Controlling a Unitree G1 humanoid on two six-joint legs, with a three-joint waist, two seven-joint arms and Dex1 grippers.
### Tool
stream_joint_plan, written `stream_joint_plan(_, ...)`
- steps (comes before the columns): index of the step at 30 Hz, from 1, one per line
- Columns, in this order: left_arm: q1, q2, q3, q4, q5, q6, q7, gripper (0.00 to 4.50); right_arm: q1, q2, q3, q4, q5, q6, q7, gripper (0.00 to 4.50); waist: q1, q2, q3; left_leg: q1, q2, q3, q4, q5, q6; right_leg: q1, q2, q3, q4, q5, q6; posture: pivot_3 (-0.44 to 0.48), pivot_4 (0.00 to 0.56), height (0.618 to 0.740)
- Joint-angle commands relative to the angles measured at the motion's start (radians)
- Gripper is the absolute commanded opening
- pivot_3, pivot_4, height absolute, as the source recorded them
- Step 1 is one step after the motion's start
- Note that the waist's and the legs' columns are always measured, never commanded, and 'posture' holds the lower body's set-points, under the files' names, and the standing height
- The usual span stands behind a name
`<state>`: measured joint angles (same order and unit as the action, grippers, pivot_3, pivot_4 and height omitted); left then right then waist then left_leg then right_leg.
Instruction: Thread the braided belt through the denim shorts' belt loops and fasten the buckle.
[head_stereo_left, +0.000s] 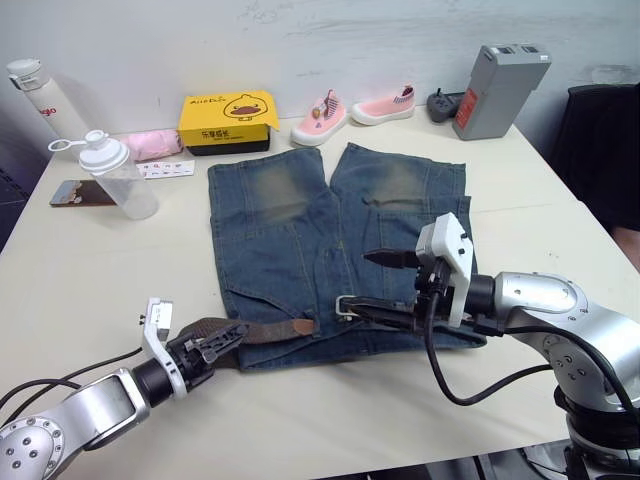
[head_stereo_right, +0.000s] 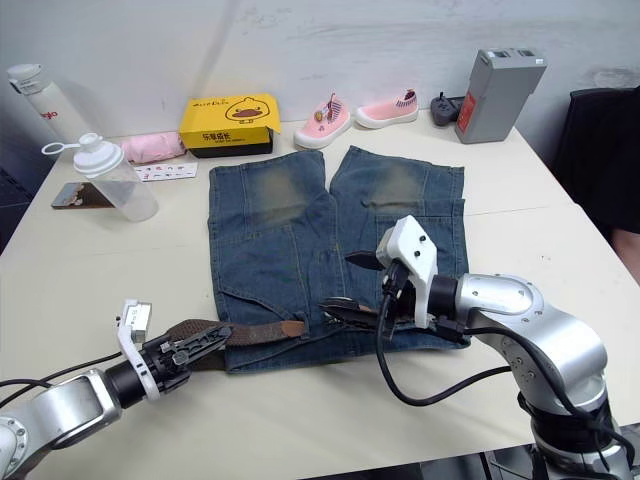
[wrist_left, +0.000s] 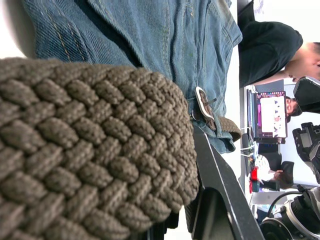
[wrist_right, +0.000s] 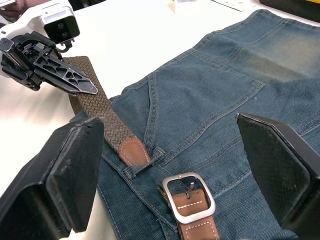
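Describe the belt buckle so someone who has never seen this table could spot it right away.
Find the denim shorts spread flat in the middle of the table, then look along their waistband, the edge nearest the robot. The buckle lies there between the open fingers of the right gripper: a silver rectangular frame with a prong, the shorts' lone bright metal piece.

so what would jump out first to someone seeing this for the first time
The denim shorts spread flat mid-table, legs pointing away from the robot, with the braided belt lying along the near waistband. The left gripper is shut on the belt's woven stretch behind its leather tip, off the shorts' left edge, while the right gripper hangs open over the silver buckle.
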<state>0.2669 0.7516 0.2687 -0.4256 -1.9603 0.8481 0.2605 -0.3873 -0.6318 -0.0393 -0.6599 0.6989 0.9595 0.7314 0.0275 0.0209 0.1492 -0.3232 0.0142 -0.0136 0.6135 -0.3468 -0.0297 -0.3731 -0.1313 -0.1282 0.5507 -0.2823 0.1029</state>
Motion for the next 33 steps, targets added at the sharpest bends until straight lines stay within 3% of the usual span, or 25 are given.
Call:
stream_joint_plan(1, -0.045, -0.013, -0.040, 0.005, -0.009, -0.014, 0.005, 0.00, -0.013, -0.011, 0.009, -0.027, 0.014, -0.022, -0.005, 4.48, 0.001, 0.000, 0.000, 0.000, 0.000, 0.000, 0.000, 0.000, 0.000, 0.000, 0.000, 0.000, 0.000, 0.000, 0.000, 0.000, 0.150, 0.739)
stream_joint_plan(6, -0.173, -0.055, -0.170, 0.114, 0.182, 0.047, -0.107, 0.00, -0.014, -0.007, 0.014, -0.033, 0.027, -0.015, -0.019, 4.48, 0.002, 0.000, 0.000, 0.000, -0.001, 0.001, 0.000, 0.000, 0.000, 0.001, 0.000, 0.000, 0.000, 0.000, 0.000, 0.000, 0.150, 0.739)
stream_joint_plan(12, -0.304, -0.010, -0.241, 0.262, 0.451, 0.133, -0.381, 0.00, -0.019, -0.017, 0.012, -0.033, 0.039, -0.015, -0.029, 4.48, -0.001, 0.000, -0.001, 0.000, 0.000, 0.009, 0.000, 0.001, 0.000, -0.001, 0.002, 0.000, 0.001, 0.002, 0.004, 0.000, 0.150, 0.739)
stream_joint_plan(18, -0.514, -0.006, -0.352, 0.390, 0.779, 0.100, -0.661, 0.00, -0.008, -0.040, 0.039, -0.034, 0.008, -0.042, -0.027, 4.48, 0.002, -0.001, -0.001, -0.001, -0.001, 0.010, 0.000, 0.001, 0.000, -0.001, 0.002, 0.000, 0.001, 0.003, 0.004, 0.000, 0.150, 0.739)
stream_joint_plan(24, -0.672, -0.047, -0.465, 0.442, 1.008, 0.058, -0.902, 0.00, 0.043, -0.134, 0.162, -0.051, -0.163, -0.193, 0.022, 4.48, 0.002, -0.003, -0.001, -0.002, -0.001, 0.010, 0.000, 0.002, 0.001, -0.002, 0.002, -0.001, 0.001, 0.003, 0.005, 0.000, 0.150, 0.739)
stream_joint_plan(29, -0.679, -0.091, -0.516, 0.432, 1.130, 0.036, -1.001, 0.00, 0.085, -0.178, 0.253, -0.035, -0.315, -0.329, 0.040, 4.48, 0.001, -0.004, -0.001, -0.001, -0.001, 0.012, 0.000, 0.003, 0.002, -0.001, 0.002, 0.000, 0.000, 0.004, 0.007, 0.000, 0.150, 0.739)
stream_joint_plan(33, -0.656, -0.133, -0.515, 0.379, 1.157, 0.028, -1.052, 0.00, 0.116, -0.232, 0.341, 0.006, -0.531, -0.516, 0.040, 4.48, 0.004, -0.005, 0.000, -0.001, -0.001, 0.012, 0.002, 0.004, 0.002, 0.000, 0.001, 0.000, 0.000, 0.005, 0.009, 0.000, 0.150, 0.739)
